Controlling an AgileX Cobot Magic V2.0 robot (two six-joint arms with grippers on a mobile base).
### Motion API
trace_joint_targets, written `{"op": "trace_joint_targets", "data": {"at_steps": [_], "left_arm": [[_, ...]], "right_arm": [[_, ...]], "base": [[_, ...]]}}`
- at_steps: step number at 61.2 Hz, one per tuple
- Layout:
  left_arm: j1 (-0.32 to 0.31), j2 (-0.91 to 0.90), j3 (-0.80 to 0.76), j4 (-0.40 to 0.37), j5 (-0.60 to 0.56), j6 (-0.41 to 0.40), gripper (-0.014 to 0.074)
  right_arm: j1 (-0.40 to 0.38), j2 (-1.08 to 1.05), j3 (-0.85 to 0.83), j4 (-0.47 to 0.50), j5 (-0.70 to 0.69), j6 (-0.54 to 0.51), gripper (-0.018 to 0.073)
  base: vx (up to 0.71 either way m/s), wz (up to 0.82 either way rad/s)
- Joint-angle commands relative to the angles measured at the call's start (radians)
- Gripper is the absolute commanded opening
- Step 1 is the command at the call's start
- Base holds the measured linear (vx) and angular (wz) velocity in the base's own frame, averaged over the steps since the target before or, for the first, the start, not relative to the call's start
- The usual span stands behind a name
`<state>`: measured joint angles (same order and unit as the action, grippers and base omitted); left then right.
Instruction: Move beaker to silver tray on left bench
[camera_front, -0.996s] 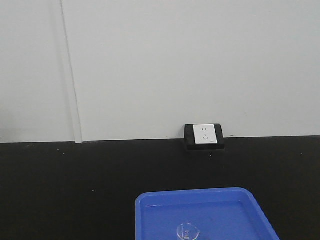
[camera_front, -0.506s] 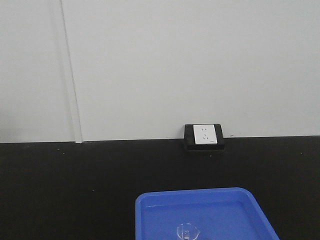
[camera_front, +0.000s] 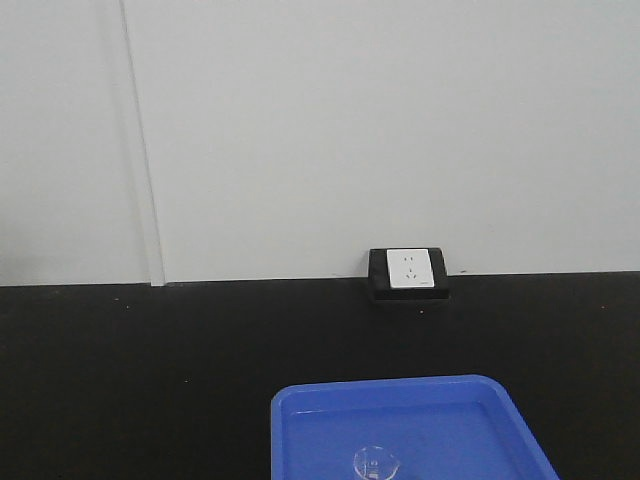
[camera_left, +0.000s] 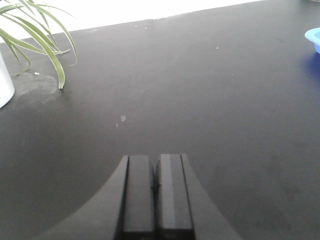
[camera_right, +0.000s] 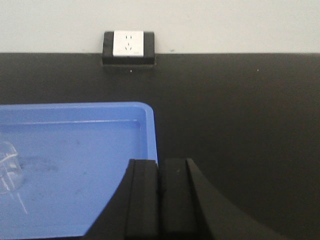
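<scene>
Sitting at the front view's bottom centre, the clear glass beaker rests in the glossy blue tray, unmoved from before, while the left gripper and right gripper hold matte black jaws together.

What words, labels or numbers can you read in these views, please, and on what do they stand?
No text is legible in any view.
Any marks on the clear glass beaker in the blue tray are too small to read.
The wall socket shows no readable label.
</scene>
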<state>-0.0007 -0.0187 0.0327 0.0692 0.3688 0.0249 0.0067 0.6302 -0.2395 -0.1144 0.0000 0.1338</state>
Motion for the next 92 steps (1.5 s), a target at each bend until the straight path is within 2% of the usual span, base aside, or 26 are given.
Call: {"op": "trace_joint_targets", "data": {"at_steps": [1, 25, 34, 41, 55, 58, 62, 73, 83, 92], "left_arm": [[-0.002, -0.009, 0.021, 0.003, -0.073, -0.001, 0.0001], [-0.002, -0.009, 0.021, 0.003, -0.073, -0.001, 0.0001], [-0.002, -0.009, 0.021, 0.003, -0.073, -0.001, 0.0001], [-0.002, -0.009, 0.021, 0.003, -0.073, -0.001, 0.0001], [-0.002, -0.009, 0.021, 0.003, -0.073, -0.001, 0.0001], [-0.002, -0.009, 0.021, 0.003, -0.073, -0.001, 0.0001], [-0.002, -0.009, 0.021, 0.003, -0.073, -0.001, 0.0001], [-0.002, -0.009, 0.021, 0.003, -0.073, -0.001, 0.0001], [-0.002, -0.009, 0.021, 0.003, -0.073, -0.001, 0.0001], [-0.002, -0.009, 0.021, 0.003, -0.073, -0.001, 0.0001]], "right_arm": [[-0.005, 0.033, -0.035, -0.010, -0.102, 0.002, 0.0118], [-0.005, 0.193, -0.035, -0.010, -0.289, 0.002, 0.0478], [0.002, 0.292, -0.035, -0.022, -0.365, 0.000, 0.0526], [0.002, 0.398, -0.035, -0.137, -0.478, 0.003, 0.0527], [0.002, 0.653, -0.035, -0.571, -0.874, 0.128, 0.0529], [0.002, 0.713, -0.043, -0.640, -0.943, 0.137, 0.0532], [0.002, 0.794, -0.059, -0.680, -0.999, 0.134, 0.0547], [0.027, 0.975, -0.158, -0.687, -1.019, 0.134, 0.0616], [0.143, 1.098, -0.275, -0.682, -0.976, 0.126, 0.0629], [0.216, 1.197, -0.371, -0.595, -0.893, 0.119, 0.0627]], "base": [[0.00, 0.00], [0.00, 0.00], [0.00, 0.00], [0.00, 0.00], [0.00, 0.00], [0.00, 0.00], [0.00, 0.00], [0.00, 0.00], [0.00, 0.00], [0.00, 0.00]]}}
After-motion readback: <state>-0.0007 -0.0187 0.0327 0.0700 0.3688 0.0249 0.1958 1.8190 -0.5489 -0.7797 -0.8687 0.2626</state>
